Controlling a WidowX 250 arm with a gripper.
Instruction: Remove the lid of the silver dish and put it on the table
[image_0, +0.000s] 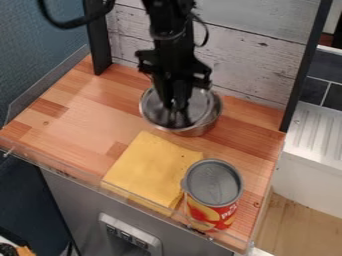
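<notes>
One black arm (163, 22) comes in from the top edge, and its one claw (175, 104) hangs down over one round silver dish (194, 131) towards the back of the wood-block worktop (80, 117). The dish stands upright. One round silver lid (199, 102) is at its mouth, with a crescent of the dish showing along the right side. The tips of the claw are down at the middle of the lid; I cannot tell whether the claw is clenched, released or grasping the lid.

In front of the dish are two more things. One yellow cloth (150, 170) lies flat, near the dish and apart from it. One can (214, 187) with a bare grey metal top and a red and yellow label stands upright at the front right, against or just beside the cloth's right edge; I cannot tell which.

Two black posts (307, 65) flank one white plank panel (260, 52) behind the worktop. One black cable (73, 23) loops at the upper left. Below the front edge is one grey switch plate (130, 232), and to the right, beyond the worktop, is one white ribbed drainboard (320, 130).
</notes>
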